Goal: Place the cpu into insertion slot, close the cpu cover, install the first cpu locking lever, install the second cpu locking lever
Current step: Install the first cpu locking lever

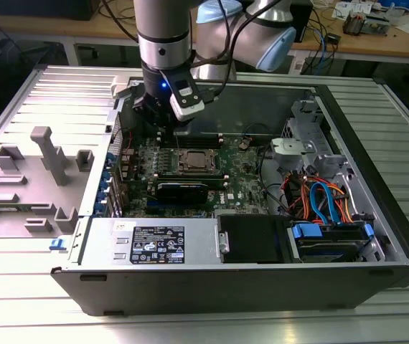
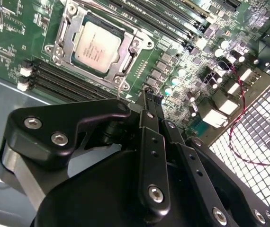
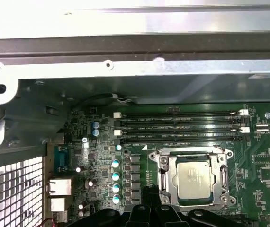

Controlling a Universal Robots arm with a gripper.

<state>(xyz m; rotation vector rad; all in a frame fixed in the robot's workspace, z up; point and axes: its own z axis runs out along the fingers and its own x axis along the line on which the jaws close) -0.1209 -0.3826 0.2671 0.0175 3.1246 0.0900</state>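
Your claw was pinched shut on nothing, just beside the insertion slot, with the cpu seated under the cpu cover, so I'd have pressed the locking lever slow and square, clear of the memory slots.
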